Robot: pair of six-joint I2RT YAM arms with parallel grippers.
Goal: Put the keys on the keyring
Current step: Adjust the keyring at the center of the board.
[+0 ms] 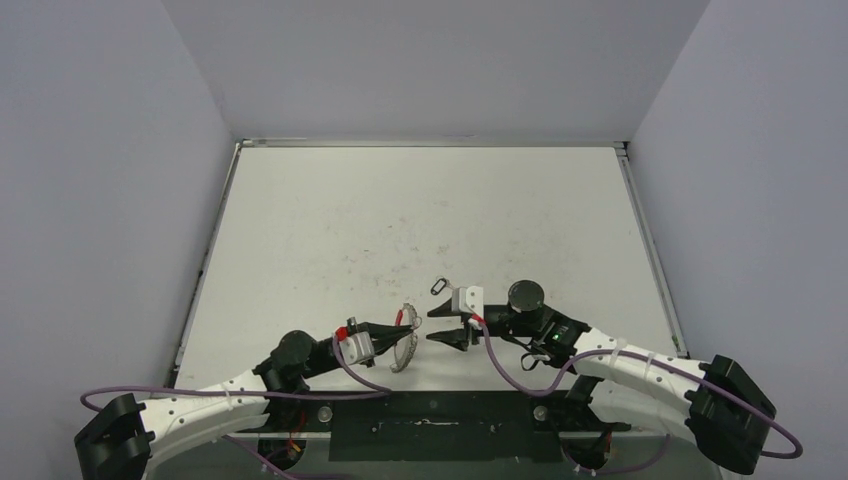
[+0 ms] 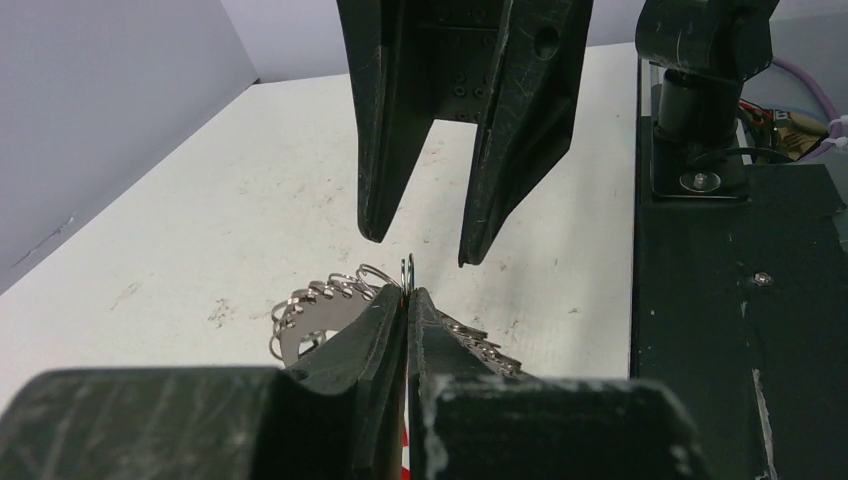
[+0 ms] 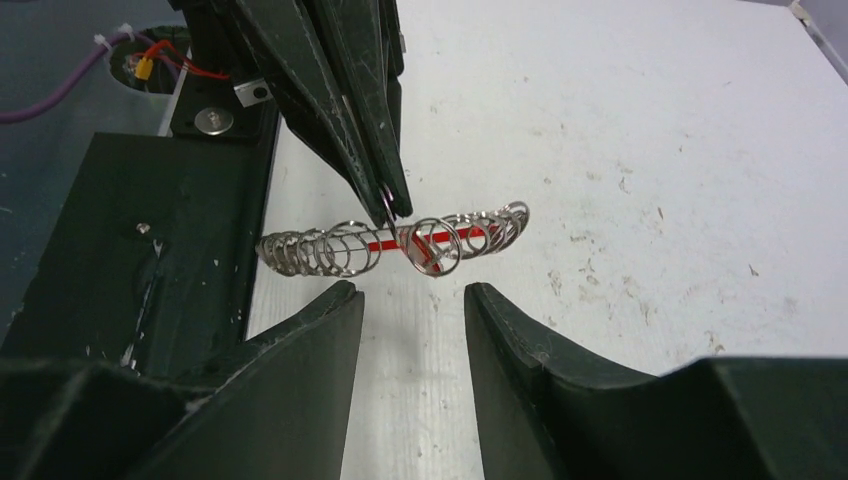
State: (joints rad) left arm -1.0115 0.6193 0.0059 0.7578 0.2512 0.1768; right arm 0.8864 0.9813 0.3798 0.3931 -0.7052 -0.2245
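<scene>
By the look of it, the task stood unfinished. The left claw (image 2: 408, 296) was pinched fully shut on the thin wire of the keyring (image 3: 330, 250), holding it edge-on between the two claws. The ring's red sleeve (image 3: 380, 244) ran just by that claw's tips, and small silver loops were strung along the wire to either side of them. No loop carried a key.

The right claw (image 3: 413, 300) faced the left one tip to tip, near the ring but not touching it. Its jaws stood partly apart with nothing between them.

One key (image 1: 438, 287), dark-headed, lay loose on the counter (image 1: 420, 200) just beyond the right claw, on its far side and apart from the ring. What seemed left was for the right claw to grip the ring at the left claw's tips, and for that key to be threaded on. That looked a fine job, given how small the key was against the fingers.

No box, tray or other container showed in any view. The key sat straight on the counter, and the ring was carried by the left claw.
</scene>
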